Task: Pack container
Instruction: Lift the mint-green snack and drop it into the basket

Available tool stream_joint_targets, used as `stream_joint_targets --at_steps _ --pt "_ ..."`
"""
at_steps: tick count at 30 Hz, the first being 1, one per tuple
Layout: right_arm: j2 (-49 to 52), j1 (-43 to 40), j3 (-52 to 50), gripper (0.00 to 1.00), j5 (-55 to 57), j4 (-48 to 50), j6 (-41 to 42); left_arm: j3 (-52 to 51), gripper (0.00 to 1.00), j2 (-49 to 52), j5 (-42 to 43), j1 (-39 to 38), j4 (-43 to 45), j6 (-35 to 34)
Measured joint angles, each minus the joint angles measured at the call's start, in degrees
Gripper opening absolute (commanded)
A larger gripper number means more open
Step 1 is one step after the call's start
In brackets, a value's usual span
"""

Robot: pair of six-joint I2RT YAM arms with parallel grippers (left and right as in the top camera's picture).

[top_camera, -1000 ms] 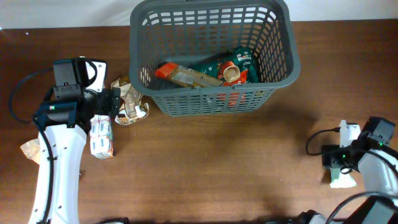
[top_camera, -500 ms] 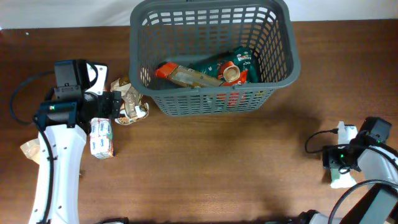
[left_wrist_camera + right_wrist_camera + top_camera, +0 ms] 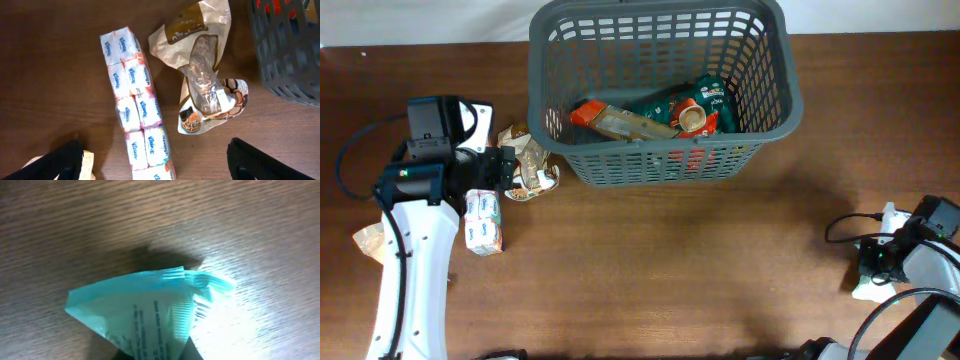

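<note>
There, near the worktop's right front corner, we saw the right gripper (image 3: pixel 872 268) clamped tight on a teal packet (image 3: pixel 140 315). The left gripper (image 3: pixel 155 146) hung wide open over a tissue pack (image 3: pixel 135 105) and a snack bag (image 3: pixel 205 85), just left of the basket (image 3: pixel 660 160) at the far edge.

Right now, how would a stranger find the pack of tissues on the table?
Start at the grey basket at the far edge of the table and look to its left, past the crumpled brown snack bag. The tissue pack lies flat beside it: the only long white block of small packets in two rows.
</note>
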Motion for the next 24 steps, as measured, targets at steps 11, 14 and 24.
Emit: stream_joint_targets --at_steps 11,14,24 --pt "0.63 1.84 3.96 0.04 -1.73 11.93 0.24 0.0 0.86 0.0 0.0 0.0 0.35 0.0" --pt "1.38 3.98 11.63 0.03 -5.2 17.51 2.78 0.0 0.86 0.0 0.0 0.0 0.44 -0.02" --pt "3.32 16.46 46.38 0.04 -19.63 47.23 19.02 0.0 0.86 0.0 0.02 0.0 1.66 0.0"
